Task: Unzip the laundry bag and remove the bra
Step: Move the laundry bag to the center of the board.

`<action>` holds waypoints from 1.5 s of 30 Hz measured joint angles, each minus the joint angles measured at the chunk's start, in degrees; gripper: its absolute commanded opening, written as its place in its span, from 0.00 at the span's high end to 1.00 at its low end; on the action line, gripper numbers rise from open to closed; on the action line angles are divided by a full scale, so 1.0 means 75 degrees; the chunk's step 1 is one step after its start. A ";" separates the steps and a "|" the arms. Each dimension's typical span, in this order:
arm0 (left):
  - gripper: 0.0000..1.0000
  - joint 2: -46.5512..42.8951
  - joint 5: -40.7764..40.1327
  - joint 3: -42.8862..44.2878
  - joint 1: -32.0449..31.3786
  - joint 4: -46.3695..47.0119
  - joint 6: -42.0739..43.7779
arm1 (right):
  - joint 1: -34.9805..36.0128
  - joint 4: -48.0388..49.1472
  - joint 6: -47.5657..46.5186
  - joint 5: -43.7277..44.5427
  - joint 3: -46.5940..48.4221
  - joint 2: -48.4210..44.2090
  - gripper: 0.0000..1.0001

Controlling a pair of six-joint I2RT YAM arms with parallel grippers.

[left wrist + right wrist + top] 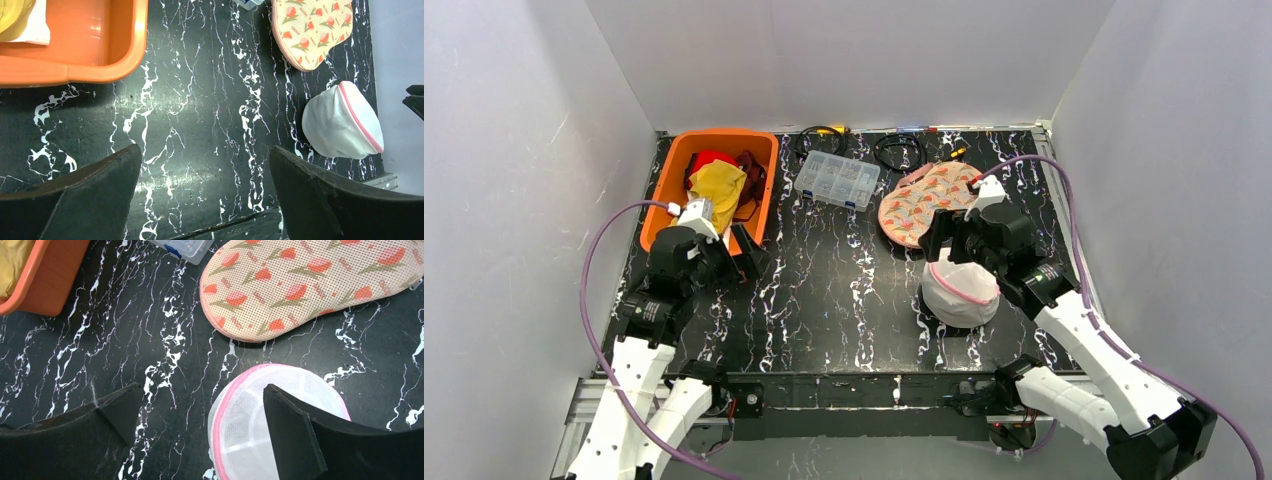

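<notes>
- The laundry bag (961,292), a white mesh dome with a pink zip band, sits on the right side of the table (844,290), just in front of a floral mesh pouch (927,200)
- The right gripper (957,240) hovers over the bag, jaws wide apart, holding nothing
- The left gripper (736,255) is likewise spread and empty; it is beside the orange bin (664,190), well apart from the bag
- The bag looks light, soft and springy; it would probably slide or dent under a push; pinning the mesh with one gripper and pinching the zip pull with the other seems best; I cannot locate the pull
</notes>
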 measured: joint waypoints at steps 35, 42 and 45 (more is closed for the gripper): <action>0.02 0.0845 0.0577 -0.0428 -0.0157 0.0863 -0.0746 | 0.0006 -0.0224 0.1521 0.1973 -0.0662 0.0169 0.01; 0.03 0.1751 0.0895 -0.0694 -0.2197 0.1953 -0.1492 | 0.0006 -0.1457 0.2107 0.2806 -0.0915 -0.1466 0.01; 0.07 0.2547 0.0638 -0.0458 -0.3491 0.2524 -0.2011 | 0.0003 -0.1719 0.2375 0.2891 -0.1279 -0.2072 0.01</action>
